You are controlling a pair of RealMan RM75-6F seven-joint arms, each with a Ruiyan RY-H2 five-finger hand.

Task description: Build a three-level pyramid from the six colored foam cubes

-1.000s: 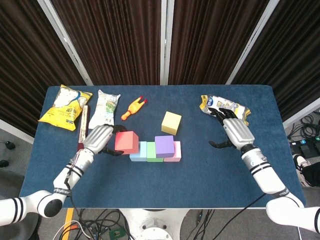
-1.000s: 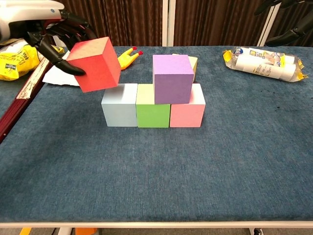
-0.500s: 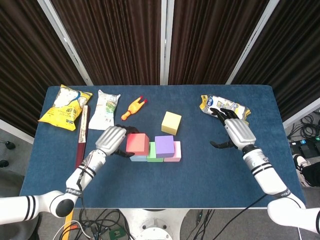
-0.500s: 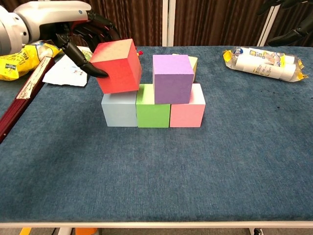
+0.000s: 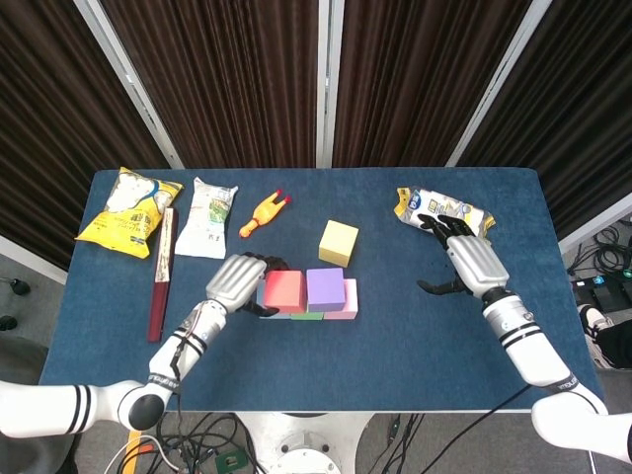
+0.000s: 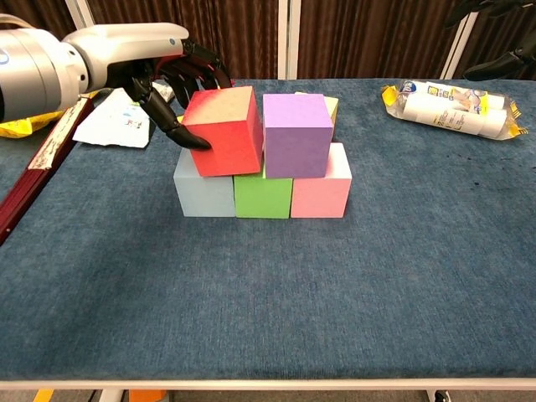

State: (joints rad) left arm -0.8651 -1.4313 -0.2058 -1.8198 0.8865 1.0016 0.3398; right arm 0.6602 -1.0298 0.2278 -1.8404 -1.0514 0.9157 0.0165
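1. Left hand [image 6: 172, 79] grips the red cube [image 6: 224, 131] from its left side, fingers wrapped over the back and a fingertip on the front-left face; head view shows the same hand [image 5: 237, 281] left of centre.
2. Red cube is on the second level, slightly tilted, over the blue cube [image 6: 203, 190] and green cube [image 6: 262, 195], touching the purple cube [image 6: 296, 135] on its right.
3. Bottom row, left to right in the chest view: blue, green, pink cube [image 6: 321, 190], all touching in a line at frame centre.
4. Purple cube sits over the green/pink seam.
5. Yellow cube [image 5: 339, 242] stands alone on the counter [image 6: 335, 301] behind the stack, just above centre in the head view; the chest view shows only a sliver of it behind purple.
6. Right hand [image 5: 468, 259] is at the right of the head view, holding nothing, fingers spread, above the counter just below the snack pack [image 5: 443, 210].
7. Upper left of the head view: yellow chip bag [image 5: 128, 211], white packet [image 5: 209, 217], orange rubber chicken [image 5: 263, 214], dark red stick [image 5: 161, 274] lying along the left side.
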